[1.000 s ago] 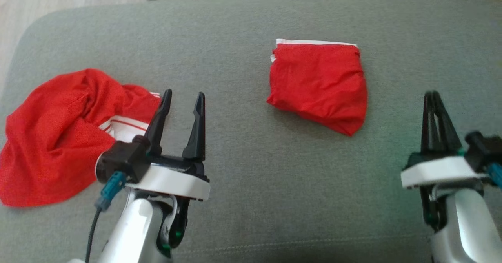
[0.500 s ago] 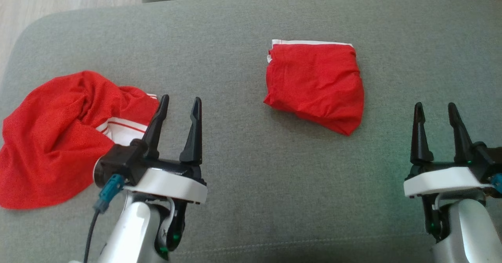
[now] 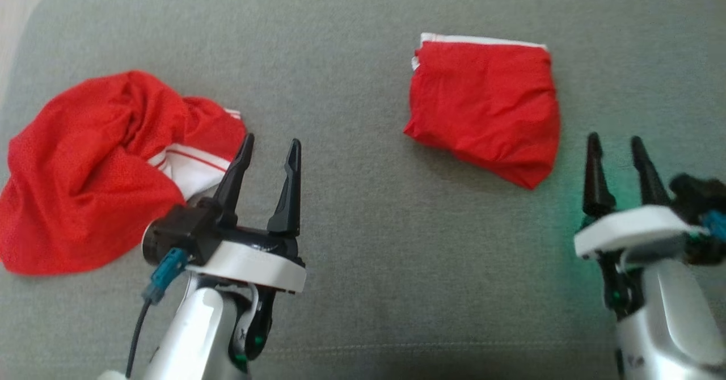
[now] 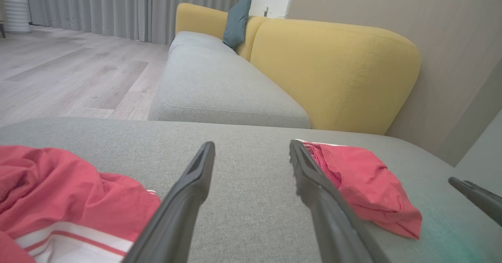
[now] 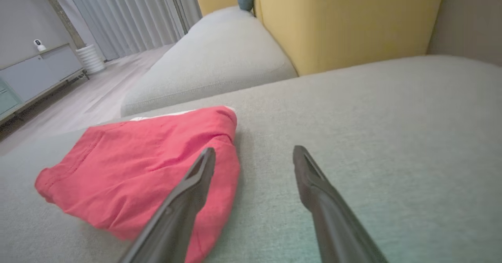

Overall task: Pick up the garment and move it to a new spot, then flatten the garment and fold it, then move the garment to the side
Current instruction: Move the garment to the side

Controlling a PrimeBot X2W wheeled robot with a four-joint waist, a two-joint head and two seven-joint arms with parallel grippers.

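ok so left end effector (image 3: 271, 139) is wide open and empty. crumpled garment (image 3: 85, 170) lies just off to its left on the sofa cushion (image 3: 351, 227), so that arm's nearer. right end effector (image 3: 615, 137) is open and empty too, beside the folded garment (image 3: 488, 108).

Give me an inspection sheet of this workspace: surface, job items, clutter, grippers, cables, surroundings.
Surface: grey cushion, bare between the garments.
Job's things: folded red garment lying flat on the right; crumpled red garment with white striped trim on the left, apart from it.
Clutter: nothing seen.
Grippers: left gripper open, empty, beside the crumpled one; right gripper open, empty, near the folded one's lower corner.
Cables: dark cable with a teal plug at the left wrist.
Surroundings: yellow backrest, teal pillow, grey curtains, wood floor.
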